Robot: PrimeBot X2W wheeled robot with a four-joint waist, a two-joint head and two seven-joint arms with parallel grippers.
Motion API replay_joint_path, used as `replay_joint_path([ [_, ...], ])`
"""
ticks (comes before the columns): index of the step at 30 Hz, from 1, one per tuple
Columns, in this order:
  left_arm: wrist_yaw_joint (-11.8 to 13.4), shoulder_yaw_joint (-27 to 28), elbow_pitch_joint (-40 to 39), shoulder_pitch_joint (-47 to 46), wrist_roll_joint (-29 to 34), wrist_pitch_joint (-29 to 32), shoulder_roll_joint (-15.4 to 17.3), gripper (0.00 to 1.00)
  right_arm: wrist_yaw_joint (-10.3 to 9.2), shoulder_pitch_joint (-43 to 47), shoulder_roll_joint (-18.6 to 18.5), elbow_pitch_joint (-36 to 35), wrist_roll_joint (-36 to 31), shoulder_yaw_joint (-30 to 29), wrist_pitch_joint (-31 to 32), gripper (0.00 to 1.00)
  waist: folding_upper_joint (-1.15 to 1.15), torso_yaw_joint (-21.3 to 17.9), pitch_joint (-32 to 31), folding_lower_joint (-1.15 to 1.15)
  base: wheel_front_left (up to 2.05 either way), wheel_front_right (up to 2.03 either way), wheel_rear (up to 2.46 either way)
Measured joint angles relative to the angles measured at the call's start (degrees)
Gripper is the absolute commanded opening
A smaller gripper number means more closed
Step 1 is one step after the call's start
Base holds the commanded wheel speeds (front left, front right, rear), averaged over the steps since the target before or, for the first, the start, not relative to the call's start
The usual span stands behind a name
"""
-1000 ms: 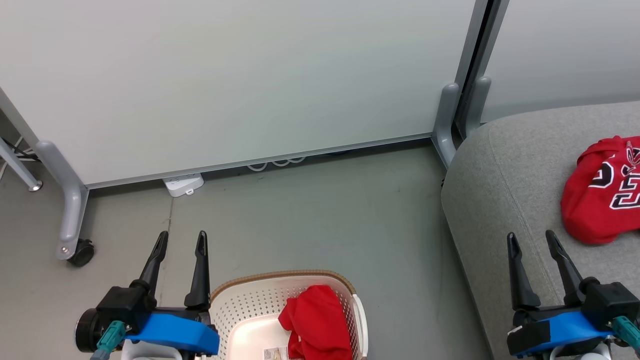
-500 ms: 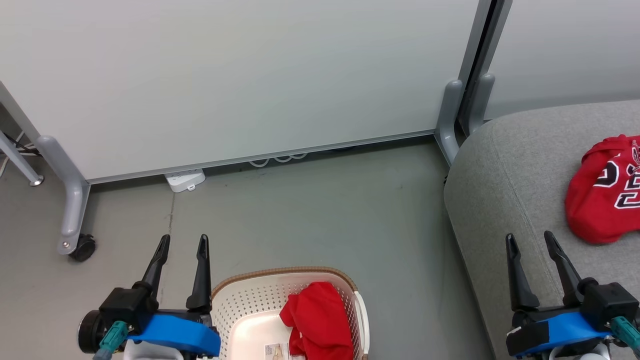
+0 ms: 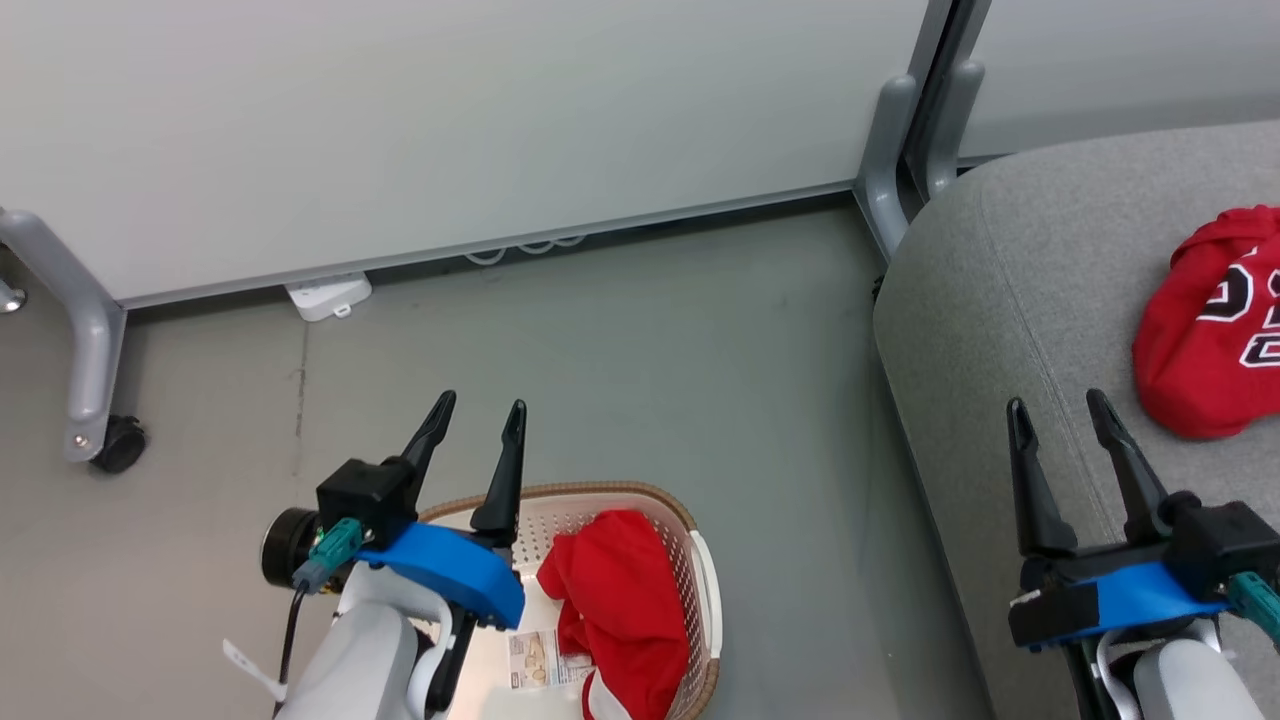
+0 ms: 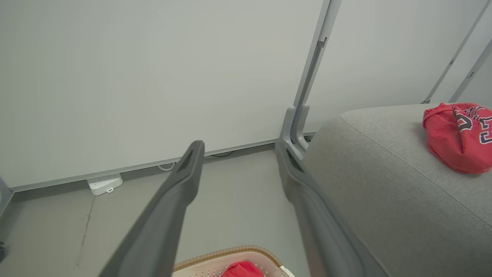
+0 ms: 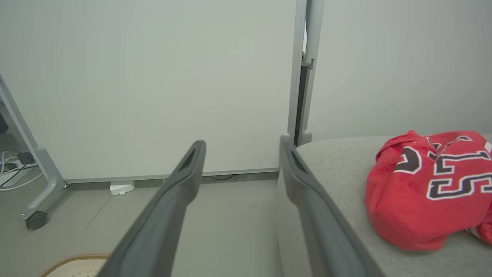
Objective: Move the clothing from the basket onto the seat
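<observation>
A red garment point(image 3: 615, 610) lies bunched in the cream basket point(image 3: 685, 530) on the floor, at the bottom of the head view. Another red garment with black-and-white numbers point(image 3: 1215, 325) point(image 5: 430, 188) point(image 4: 457, 136) rests on the grey seat point(image 3: 980, 310) at the right. My left gripper point(image 3: 478, 420) is open, hovering above the basket's far left rim with nothing between its fingers. My right gripper point(image 3: 1058, 412) is open over the seat's front part, to the left of the numbered garment and apart from it. The basket's brown rim point(image 4: 226, 254) peeks in at the bottom of the left wrist view.
White partition panels stand behind, with grey feet point(image 3: 880, 170) beside the seat and a castor point(image 3: 118, 447) at the left. A white power strip point(image 3: 325, 296) lies at the panel's base. A paper label point(image 3: 535, 660) lies in the basket. Grey floor spreads between basket and panels.
The head camera has shifted, so the whole scene sits higher and lefter. My left gripper has moved right and down, from beside the basket to over its rim. The right gripper holds its place.
</observation>
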Motion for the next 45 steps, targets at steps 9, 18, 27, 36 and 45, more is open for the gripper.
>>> replay_joint_path([
  [9,0.1,-7.2,13.5,-11.1,-4.5,0.0,0.0,1.0,0.01,-7.5,-0.7,-1.5,0.9,1.2,0.0,1.0,0.0,-2.4,7.3,0.0,0.0,0.0,0.0],
  [18,0.1,-13.2,28.0,-19.2,-8.4,0.3,0.0,1.0,0.01,-13.3,-0.7,-2.9,1.3,2.2,0.0,1.0,0.0,-5.1,15.6,0.01,0.0,0.0,0.0],
  [27,-0.1,-15.7,38.3,-25.1,-10.3,3.0,0.0,1.0,0.01,-17.1,-0.8,-4.0,1.6,2.4,0.0,1.0,0.0,-7.6,23.9,0.0,0.0,0.0,0.0],
  [36,0.1,-16.5,42.4,-28.3,-12.0,7.5,0.0,1.0,0.01,-20.3,-1.1,-5.4,2.0,2.3,0.0,1.0,0.0,-8.7,31.1,0.0,0.0,0.0,0.0],
  [45,0.7,-15.6,43.5,-30.8,-14.0,9.3,0.2,1.0,0.01,-23.0,-1.1,-6.3,2.0,3.0,0.0,1.0,0.0,-9.3,37.1,0.0,0.0,0.0,0.0],
])
